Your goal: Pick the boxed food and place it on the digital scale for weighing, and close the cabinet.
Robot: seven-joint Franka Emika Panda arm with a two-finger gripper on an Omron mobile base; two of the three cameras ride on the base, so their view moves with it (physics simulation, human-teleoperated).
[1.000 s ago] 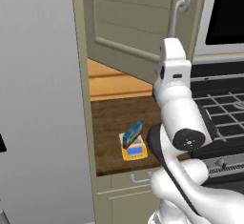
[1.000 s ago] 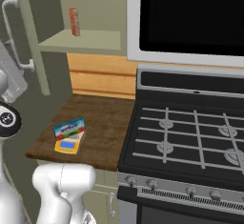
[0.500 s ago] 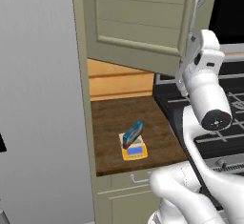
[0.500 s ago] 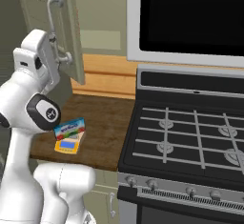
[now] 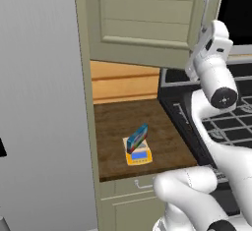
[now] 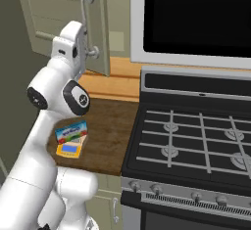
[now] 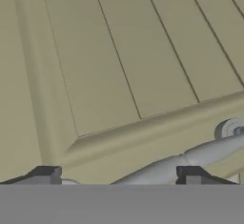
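Box [image 5: 137, 138] already resting on the scale [image 5: 138, 155], tilted with one long edge up, both near the front of the worktop [image 5: 118, 122] just left of the stove [image 6: 196, 141]; first half of the task looks finished. Above the scale, cabinet door [image 5: 142, 18] swung much nearer to shut than a second ago, when it stood wide and showed the shelf inside (that interior now hidden behind the panel in the right base view). Arm moved with it, from left to right, staying up at the door's handle side. Claw [image 7: 116, 174] spread wide and holding nothing, fingertips [image 7: 45, 174] straddling the grey bar handle [image 7: 190, 157] close against the door panel. Door not quite flush yet, judging by the gap at its stove-side edge. Remaining work, as a guess: a little more push on the door toward the frame.
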